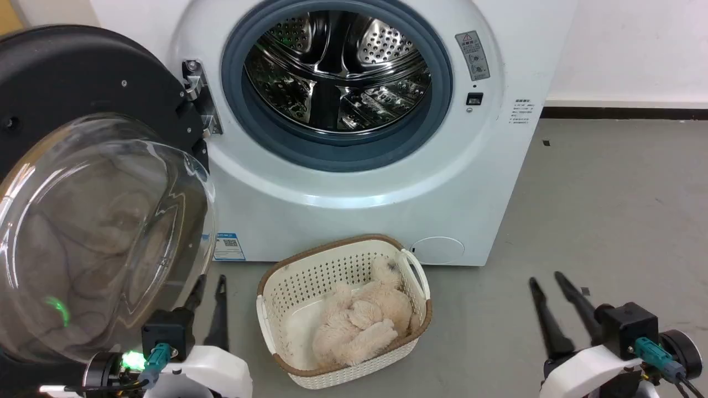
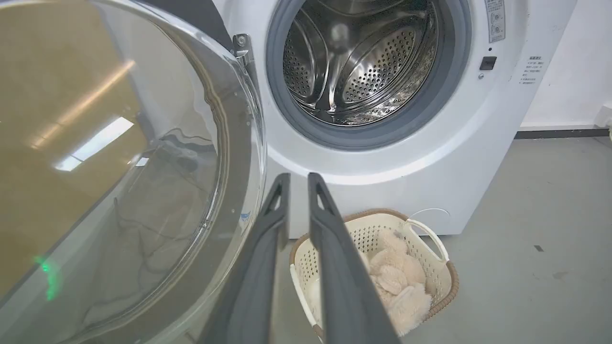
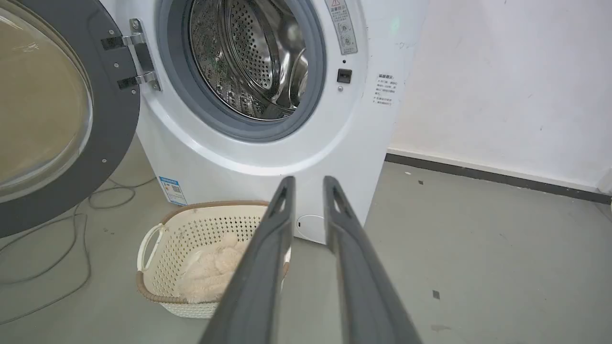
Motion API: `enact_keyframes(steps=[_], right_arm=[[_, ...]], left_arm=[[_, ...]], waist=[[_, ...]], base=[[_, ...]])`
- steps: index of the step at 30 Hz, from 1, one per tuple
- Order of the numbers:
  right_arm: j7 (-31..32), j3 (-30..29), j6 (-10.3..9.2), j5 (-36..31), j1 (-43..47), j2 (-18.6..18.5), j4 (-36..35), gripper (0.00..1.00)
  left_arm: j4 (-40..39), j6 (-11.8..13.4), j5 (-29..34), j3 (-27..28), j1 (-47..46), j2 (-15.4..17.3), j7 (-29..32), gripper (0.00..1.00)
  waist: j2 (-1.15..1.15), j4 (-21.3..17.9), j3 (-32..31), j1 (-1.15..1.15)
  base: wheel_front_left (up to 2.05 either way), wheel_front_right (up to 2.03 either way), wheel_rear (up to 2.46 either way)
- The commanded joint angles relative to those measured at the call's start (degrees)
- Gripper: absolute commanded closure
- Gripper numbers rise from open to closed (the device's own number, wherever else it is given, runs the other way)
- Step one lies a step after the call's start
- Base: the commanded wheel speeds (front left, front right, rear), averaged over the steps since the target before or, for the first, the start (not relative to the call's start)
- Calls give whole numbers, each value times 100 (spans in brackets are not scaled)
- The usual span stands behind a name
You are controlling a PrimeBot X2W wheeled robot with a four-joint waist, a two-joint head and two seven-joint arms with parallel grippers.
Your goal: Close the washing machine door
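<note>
The washing machine door (image 1: 83,77) stands swung wide open on its metal hinge (image 1: 202,99) at the left, its clear glass bowl bulging toward me. The white washing machine (image 1: 359,204) shows its bare steel drum (image 1: 337,66). My left gripper (image 1: 209,287) is low beside the door's right edge, open with nothing between its fingers, one finger partly behind the glass. In the left wrist view the door (image 2: 119,167) is close on the left of the gripper (image 2: 299,177). My right gripper (image 1: 545,278) is open and empty at the lower right, pointing at the machine (image 3: 267,162).
A cream perforated basket (image 1: 293,276) holding a fluffy beige plush (image 1: 359,326) sits on the grey floor right before the machine, between my arms. Cables (image 3: 71,239) lie on the floor under the door. A white wall (image 3: 502,86) is to the right.
</note>
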Motion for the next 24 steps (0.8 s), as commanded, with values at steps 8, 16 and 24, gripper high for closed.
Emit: enact_keyframes(steps=[8,16,24], right_arm=[[-75,-10,0,77,-5,0,21,0],[-171,-4,0,163,-6,1,28,0],[-267,29,1,261,-9,2,33,0]], left_arm=[[11,27,-45,-22,8,0,-76,0],[17,64,-110,-41,22,0,-171,0],[16,100,-161,-41,44,-1,-267,0]], waist=[[0,1,6,0],[0,42,15,0],[0,147,12,0]], base=[[0,0,0],[0,0,0],[0,0,0]])
